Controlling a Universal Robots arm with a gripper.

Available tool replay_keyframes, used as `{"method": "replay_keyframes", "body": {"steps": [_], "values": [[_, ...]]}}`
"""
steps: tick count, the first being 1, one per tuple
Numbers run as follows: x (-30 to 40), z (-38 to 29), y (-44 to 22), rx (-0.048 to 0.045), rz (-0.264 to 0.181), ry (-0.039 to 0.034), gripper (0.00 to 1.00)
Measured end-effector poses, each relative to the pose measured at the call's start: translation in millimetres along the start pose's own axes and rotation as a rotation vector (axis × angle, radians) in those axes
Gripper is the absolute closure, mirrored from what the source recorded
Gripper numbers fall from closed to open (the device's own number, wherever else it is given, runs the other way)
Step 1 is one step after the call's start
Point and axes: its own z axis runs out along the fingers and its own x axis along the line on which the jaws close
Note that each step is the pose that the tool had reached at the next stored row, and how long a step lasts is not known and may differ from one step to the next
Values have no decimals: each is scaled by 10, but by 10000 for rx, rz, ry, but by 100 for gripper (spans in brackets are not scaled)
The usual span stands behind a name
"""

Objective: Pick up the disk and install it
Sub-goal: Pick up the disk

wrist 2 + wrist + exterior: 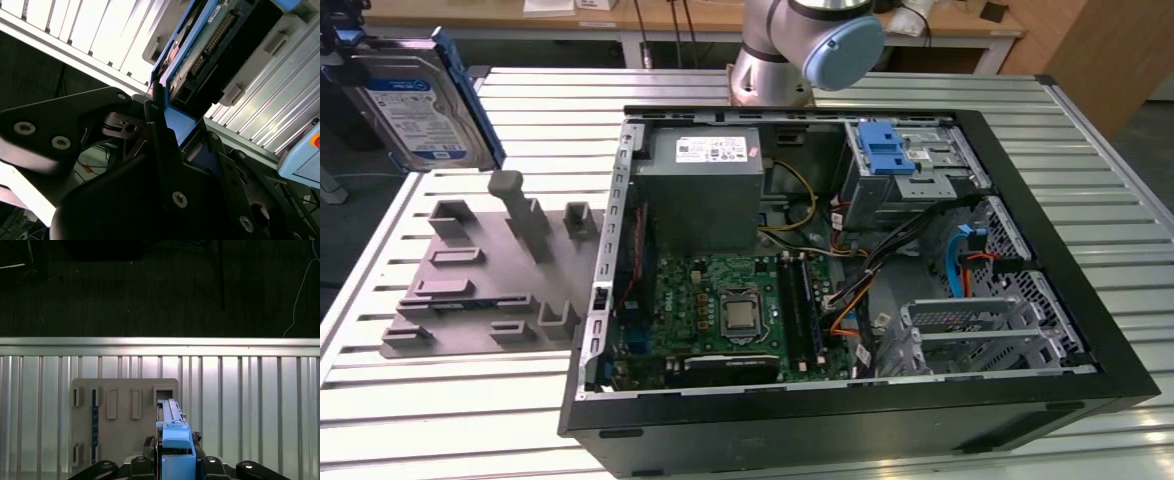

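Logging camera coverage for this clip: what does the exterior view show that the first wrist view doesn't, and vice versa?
The exterior view adds the open computer case with its motherboard and power supply, and the arm's base behind it. The first wrist view adds an edge-on look at the disk, its blue carrier clamped in the gripper, and dark floor past the table's edge. Shared: the disk held clear of the slatted table, and the grey fixture plate.

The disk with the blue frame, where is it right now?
The disk sits clamped in the gripper at the exterior view's upper left, above the grey holder plate, left of the open computer case.
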Motion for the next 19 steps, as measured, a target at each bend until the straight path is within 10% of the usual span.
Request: {"method": "replay_keyframes", "body": {"steps": [14,19], "values": [[-1,-170,4,5,0,0,64],[-1,-200,4,185,-2,-2,64]]}}
